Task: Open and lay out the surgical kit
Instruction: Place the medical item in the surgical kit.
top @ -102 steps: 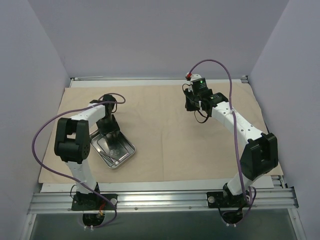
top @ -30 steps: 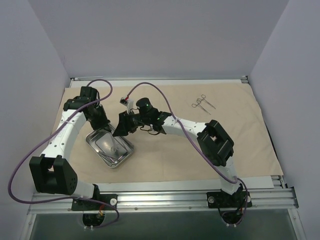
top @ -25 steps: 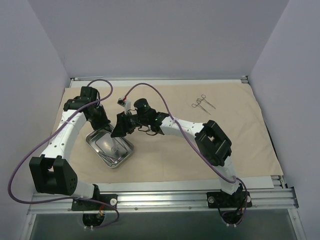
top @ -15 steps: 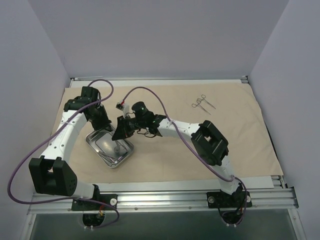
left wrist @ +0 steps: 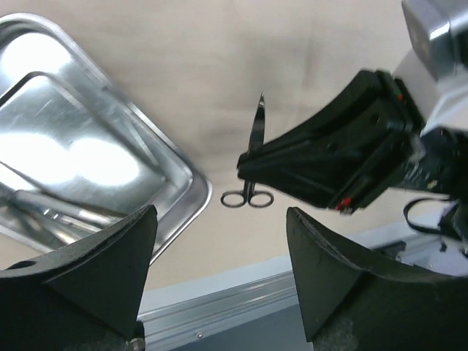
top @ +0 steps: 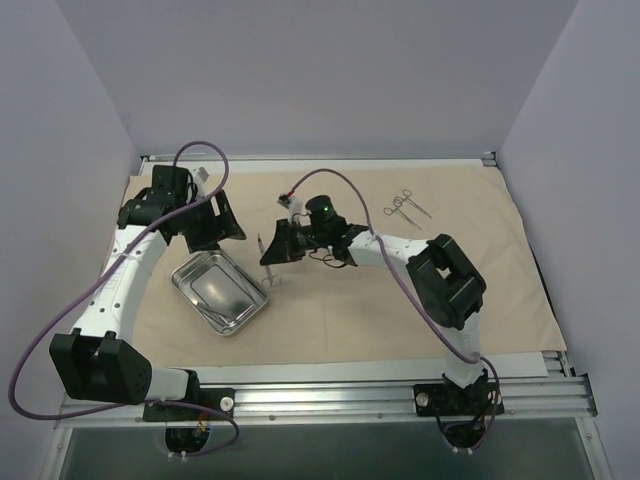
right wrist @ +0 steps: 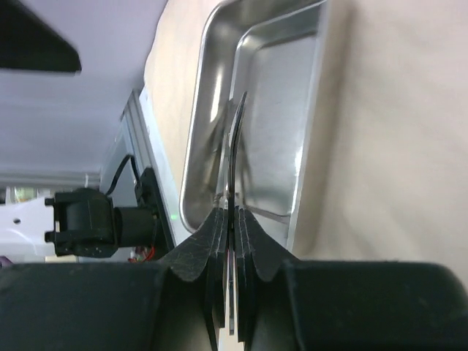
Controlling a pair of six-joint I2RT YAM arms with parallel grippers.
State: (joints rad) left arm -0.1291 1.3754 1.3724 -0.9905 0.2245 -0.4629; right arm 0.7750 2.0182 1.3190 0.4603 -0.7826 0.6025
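Note:
The beige cloth wrap [top: 360,300] lies spread flat over the table. The steel tray [top: 222,292] sits on it at the left, with thin instruments [top: 213,311] still inside. My right gripper [top: 272,246] is shut on a pair of scissors [top: 268,268] and holds them hanging above the cloth just right of the tray. The right wrist view shows the blades [right wrist: 232,142] pinched between the fingers [right wrist: 197,248], with the tray [right wrist: 307,153] beyond. My left gripper [top: 216,222] is open and empty, above the cloth behind the tray. Its wrist view shows the scissors [left wrist: 253,150] and tray [left wrist: 172,174].
Two scissor-like instruments [top: 405,206] lie side by side on the cloth at the back right. The enclosure walls stand close on the left, right and back. The aluminium rail [top: 320,400] runs along the near edge.
My right gripper has lifted the scissors from the tray and moved them right, away from it. My left gripper has drawn back and risen from the tray's far edge.

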